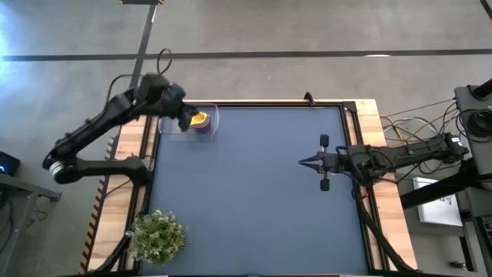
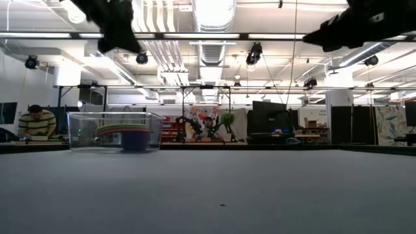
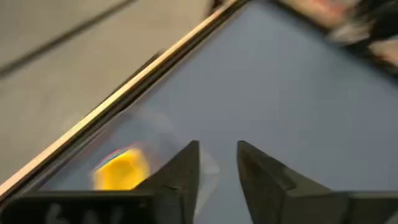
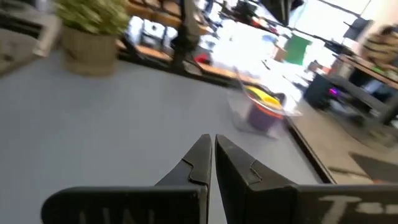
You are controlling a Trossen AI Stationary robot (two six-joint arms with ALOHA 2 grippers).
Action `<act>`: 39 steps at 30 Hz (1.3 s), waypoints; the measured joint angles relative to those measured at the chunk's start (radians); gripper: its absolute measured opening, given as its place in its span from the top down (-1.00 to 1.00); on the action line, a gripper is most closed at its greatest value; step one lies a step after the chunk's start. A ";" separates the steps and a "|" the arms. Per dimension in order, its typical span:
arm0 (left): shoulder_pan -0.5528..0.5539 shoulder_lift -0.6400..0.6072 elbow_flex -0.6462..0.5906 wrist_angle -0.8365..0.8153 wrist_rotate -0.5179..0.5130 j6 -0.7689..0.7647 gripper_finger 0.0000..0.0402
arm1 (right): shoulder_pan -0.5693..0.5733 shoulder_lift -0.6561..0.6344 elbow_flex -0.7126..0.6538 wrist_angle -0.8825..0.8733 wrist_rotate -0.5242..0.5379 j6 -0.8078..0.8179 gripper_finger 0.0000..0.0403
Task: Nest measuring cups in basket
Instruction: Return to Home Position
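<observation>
From my remote seat the biggest thing in view is the grey-blue table (image 1: 254, 208), with one dark arm on either side. The left arm reaches in over the far left corner, and the left gripper (image 3: 217, 146) hangs just above the basket (image 2: 84, 130) with its fingers spread a little and nothing between them. The right arm sits out on the right side, well apart from the basket. The right gripper (image 4: 213, 138) points in toward the middle of the table with both fingers pressed together, empty too. The basket stands on the mat in that far left corner, right by the table edge. A small bushy plant (image 1: 157, 235) sits at the near left corner. The measuring cups (image 2: 133, 135) are inside the basket as one nested stack, with the yellow cup (image 1: 199, 118) on top and the purple cup (image 4: 264, 117) at the bottom
</observation>
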 joint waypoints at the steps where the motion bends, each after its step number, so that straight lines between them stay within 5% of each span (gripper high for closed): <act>1: -0.050 -0.036 -0.011 0.025 -0.001 -0.023 0.59 | 0.000 -0.012 0.000 -0.001 -0.025 -0.002 0.95; 7: -0.420 -0.246 -0.170 0.323 -0.145 -0.110 0.95 | 0.000 -0.089 0.000 -0.020 -0.064 -0.032 0.95; 13: -0.628 -0.399 -0.332 0.438 -0.242 -0.074 0.97 | -0.046 -0.208 0.000 -0.128 -0.059 -0.064 0.95; 17: -0.631 -0.499 -0.465 0.551 -0.287 -0.036 1.00 | -0.084 -0.280 0.000 -0.139 -0.059 -0.051 0.95; 27: -0.626 -0.715 -0.741 0.843 -0.193 0.033 1.00 | -0.125 -0.358 -0.059 -0.023 -0.055 0.046 0.95; 39: -0.626 -0.858 -0.905 0.904 -0.137 -0.007 1.00 | -0.129 -0.519 -0.296 0.172 -0.058 0.085 0.96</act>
